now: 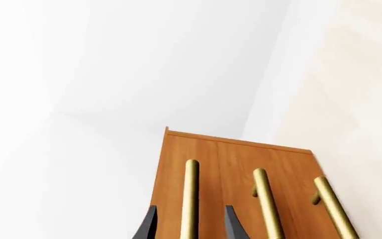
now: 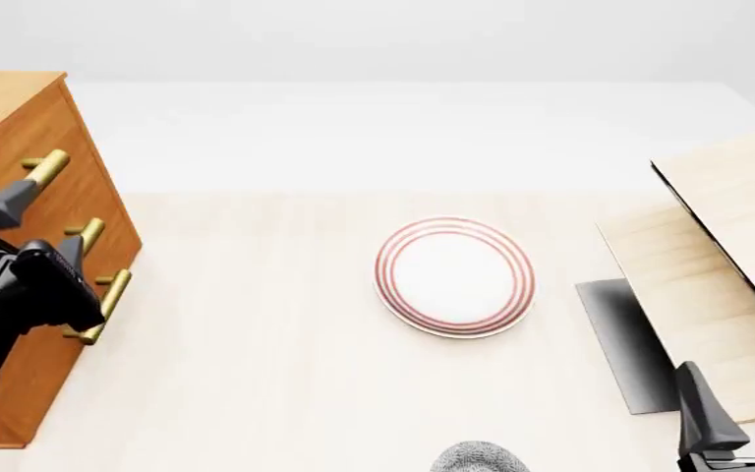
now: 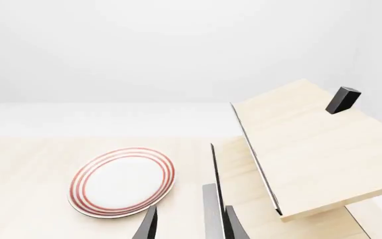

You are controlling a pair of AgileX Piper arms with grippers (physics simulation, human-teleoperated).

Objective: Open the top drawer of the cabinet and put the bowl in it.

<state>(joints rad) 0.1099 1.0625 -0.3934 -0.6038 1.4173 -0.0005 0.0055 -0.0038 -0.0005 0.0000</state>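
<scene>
I'm lining up my left gripper, fingers spread, astride the top drawer handle on the cabinet; next clamp and pull, bowl waits beside plate

Plain white walls behind a pale wooden table.
</scene>
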